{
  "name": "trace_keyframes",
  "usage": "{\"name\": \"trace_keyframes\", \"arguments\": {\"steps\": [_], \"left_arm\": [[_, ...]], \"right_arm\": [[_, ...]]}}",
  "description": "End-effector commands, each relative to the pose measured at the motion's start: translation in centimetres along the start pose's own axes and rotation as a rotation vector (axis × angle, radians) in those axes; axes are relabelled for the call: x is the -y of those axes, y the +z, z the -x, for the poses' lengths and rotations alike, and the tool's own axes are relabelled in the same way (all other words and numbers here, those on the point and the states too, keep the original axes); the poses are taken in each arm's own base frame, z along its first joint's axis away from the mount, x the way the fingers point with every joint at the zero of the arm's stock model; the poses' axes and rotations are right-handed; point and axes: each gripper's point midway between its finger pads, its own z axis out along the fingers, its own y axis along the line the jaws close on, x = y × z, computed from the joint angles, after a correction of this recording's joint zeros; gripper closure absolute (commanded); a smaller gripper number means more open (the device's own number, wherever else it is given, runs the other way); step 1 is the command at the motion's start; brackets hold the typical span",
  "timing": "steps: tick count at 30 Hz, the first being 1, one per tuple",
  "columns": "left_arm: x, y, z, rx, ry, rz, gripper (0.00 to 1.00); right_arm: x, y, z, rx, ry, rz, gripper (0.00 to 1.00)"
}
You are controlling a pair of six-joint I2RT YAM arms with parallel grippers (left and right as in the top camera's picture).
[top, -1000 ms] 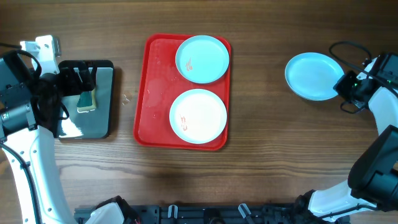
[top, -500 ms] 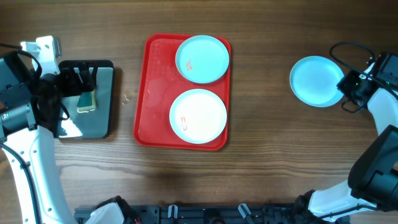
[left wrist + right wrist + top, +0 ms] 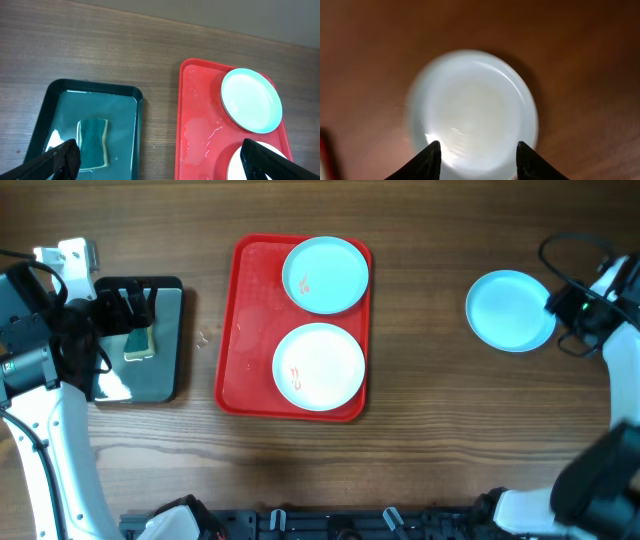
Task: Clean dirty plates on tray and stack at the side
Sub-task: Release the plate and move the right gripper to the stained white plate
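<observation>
Two plates wait on the red tray (image 3: 245, 330); one already lies at the side.

Judging by the layout, the side plate (image 3: 508, 310) has just been set flat on the table (image 3: 420, 430), well apart from the tray. The right gripper (image 3: 479, 152) hangs over its near rim with jaws parted and holding nothing, though the right wrist view is too blurred to say whether the fingertips clear the rim. The left gripper (image 3: 160, 160) stands wide and empty above the black tray (image 3: 165, 370) and its sponge (image 3: 138, 342). Next comes the right gripper going to the red tray for the turquoise plate (image 3: 325, 275) or the whiter plate (image 3: 318, 366). Only the overhead view shows their reddish smears. Both the overhead and left wrist views show the tray's wet sheen.
</observation>
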Motion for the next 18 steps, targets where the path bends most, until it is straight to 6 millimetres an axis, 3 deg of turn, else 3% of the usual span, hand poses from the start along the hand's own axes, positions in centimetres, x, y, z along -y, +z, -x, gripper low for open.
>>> {"name": "trace_keyframes", "arguments": {"steps": [1, 5, 11, 14, 18], "left_arm": [[0.4, -0.2, 0.4, 0.01, 0.023, -0.014, 0.0], [0.4, -0.2, 0.4, 0.009, 0.022, -0.014, 0.0], [0.4, -0.2, 0.4, 0.009, 0.022, -0.014, 0.0], [0.4, -0.2, 0.2, 0.002, 0.019, -0.015, 0.0], [0.4, -0.2, 0.1, -0.001, 0.017, -0.015, 0.0]], "right_arm": [[-7.6, -6.8, 2.4, 0.159, -0.167, 0.179, 0.51], [-13.8, -8.8, -1.2, 0.133, -0.387, 0.288, 0.5], [-20.4, -7.4, -9.0, -0.034, -0.607, 0.404, 0.5], [-22.6, -5.9, -13.0, -0.13, -0.675, 0.434, 0.55], [-23.7, -4.2, -17.9, -0.267, -0.747, 0.434, 0.56]]}}
